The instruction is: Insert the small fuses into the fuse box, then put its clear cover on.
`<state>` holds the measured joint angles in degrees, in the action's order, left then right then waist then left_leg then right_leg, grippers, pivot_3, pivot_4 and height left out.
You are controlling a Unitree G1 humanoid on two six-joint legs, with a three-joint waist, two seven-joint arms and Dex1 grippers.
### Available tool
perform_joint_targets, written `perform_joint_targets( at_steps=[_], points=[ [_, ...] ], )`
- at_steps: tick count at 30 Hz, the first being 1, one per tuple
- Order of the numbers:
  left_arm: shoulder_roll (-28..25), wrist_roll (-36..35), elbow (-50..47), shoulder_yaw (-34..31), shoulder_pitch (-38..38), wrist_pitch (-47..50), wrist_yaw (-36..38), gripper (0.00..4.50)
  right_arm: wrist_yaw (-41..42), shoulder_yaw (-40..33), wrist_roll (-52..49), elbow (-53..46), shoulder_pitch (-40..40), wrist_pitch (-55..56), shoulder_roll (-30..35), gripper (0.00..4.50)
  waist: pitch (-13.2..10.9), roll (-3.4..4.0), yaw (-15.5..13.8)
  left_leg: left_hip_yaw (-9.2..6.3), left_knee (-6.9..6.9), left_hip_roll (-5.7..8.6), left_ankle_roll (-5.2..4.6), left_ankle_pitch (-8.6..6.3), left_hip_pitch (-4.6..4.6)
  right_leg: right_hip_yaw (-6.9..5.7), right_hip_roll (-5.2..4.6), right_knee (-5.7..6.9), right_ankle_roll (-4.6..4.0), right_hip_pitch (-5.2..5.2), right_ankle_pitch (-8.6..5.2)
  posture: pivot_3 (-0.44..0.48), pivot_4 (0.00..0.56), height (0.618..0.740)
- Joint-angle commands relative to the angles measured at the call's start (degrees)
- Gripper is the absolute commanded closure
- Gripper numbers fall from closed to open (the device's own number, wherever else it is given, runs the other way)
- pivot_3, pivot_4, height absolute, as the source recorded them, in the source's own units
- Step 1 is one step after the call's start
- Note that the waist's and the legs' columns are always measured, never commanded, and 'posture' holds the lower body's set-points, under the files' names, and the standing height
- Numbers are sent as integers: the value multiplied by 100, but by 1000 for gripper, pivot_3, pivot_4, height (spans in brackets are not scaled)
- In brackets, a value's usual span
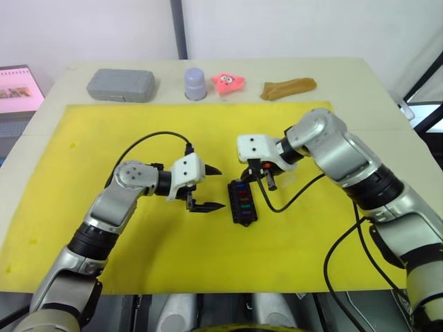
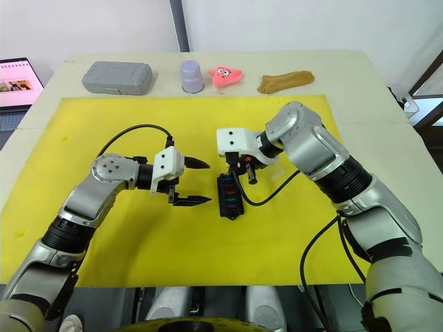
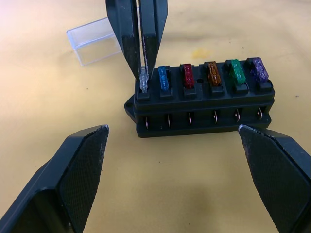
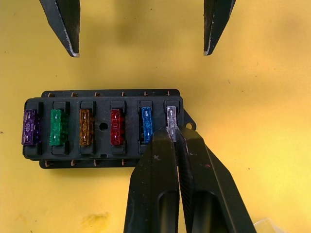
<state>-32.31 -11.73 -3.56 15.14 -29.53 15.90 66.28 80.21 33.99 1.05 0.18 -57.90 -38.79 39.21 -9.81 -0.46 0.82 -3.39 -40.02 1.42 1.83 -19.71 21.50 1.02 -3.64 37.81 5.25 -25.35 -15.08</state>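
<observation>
Pale table under a yellow mat, against a white wall. Along the far edge, off the mat: grey case, lilac cup, pink toy, brown lump; a screen at far left.

Near mat centre, black fuse box, lying flat, slots up, tab end toward the right gripper. Five fuses seated in a row: purple, green, amber, red, blue. Last slot, at the tab end, taken by the pale fuse, pinched between the right fingers, which come down on it from above, closed tight on its top. Looks upright in its slot and level with the others in the left wrist view, so probably at or near full depth; cannot tell whether fully pressed home.

Left gripper just beside the box on its left, fingers spread wide and empty, aimed at the box's long side without touching. Likely held there to steady the box if it slides under the push, or simply to keep clear.

Clear cover on the mat just beyond the box, near the right gripper, open side apparently sideways; close at hand for the closing step. Insertion nearly done by this reckoning; cover not yet on.
</observation>
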Motion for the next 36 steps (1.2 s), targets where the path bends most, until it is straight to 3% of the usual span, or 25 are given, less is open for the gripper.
perform_joint_targets(
  at_steps=[1,5,21,25,36],
  points=[
    [-37,-15,-212,-3,2,-32,10,39,17,-65,8,-127,-1,44,-46,4500,0,0,0,0,0,0,0,0,0,0,0,0,0,0,0,0,150,740],
    [-39,-16,-191,1,-17,-35,27,0,-5,-102,-11,-170,-5,-3,-49,3091,0,0,0,0,0,0,0,0,0,0,0,0,0,0,0,0,150,740],
    [-48,3,-126,-3,-53,-66,50,0,199,-762,-701,-543,-232,-665,118,3091,0,0,-2,0,0,0,0,0,0,0,0,0,0,0,0,0,150,740],
    [-48,11,-89,-14,-70,-92,46,0,-71,-1312,-1079,-827,231,-352,79,4409,1,-1,-11,-1,0,0,0,0,1,0,-1,0,0,1,0,0,150,740],
    [-43,13,-66,-4,-102,-107,58,0,-715,-1601,-1180,-760,1234,415,-40,4463,1,-2,-4,0,0,0,0,0,0,0,-1,3,0,0,0,0,150,740]
  ],
)
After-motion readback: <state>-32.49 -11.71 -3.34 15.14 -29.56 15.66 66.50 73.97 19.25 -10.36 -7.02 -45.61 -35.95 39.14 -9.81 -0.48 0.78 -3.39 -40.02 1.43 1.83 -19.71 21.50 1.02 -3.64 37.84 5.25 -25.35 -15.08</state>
